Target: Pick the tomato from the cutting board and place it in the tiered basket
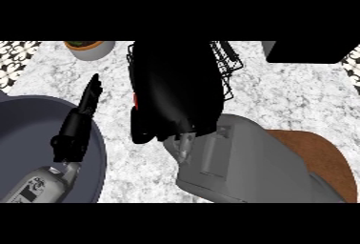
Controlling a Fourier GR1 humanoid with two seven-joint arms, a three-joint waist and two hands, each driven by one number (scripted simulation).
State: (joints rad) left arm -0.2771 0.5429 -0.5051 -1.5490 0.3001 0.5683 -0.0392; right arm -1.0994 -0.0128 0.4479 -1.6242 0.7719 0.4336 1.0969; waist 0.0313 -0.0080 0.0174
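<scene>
A: Status on right hand (172, 90)?
B: Over the black wire tiered basket (226, 62), fingers curled round the tomato (135, 99); only a red sliver shows at the hand's left edge.
A: Left hand (79, 121)?
B: Fingers straight, holding nothing, at view left. Brown cutting board (325, 162) sits at lower right, partly hidden behind the right forearm.

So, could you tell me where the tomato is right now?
In the head view, only a red sliver of the tomato shows, under the right hand at upper centre, over the tiered basket.
</scene>
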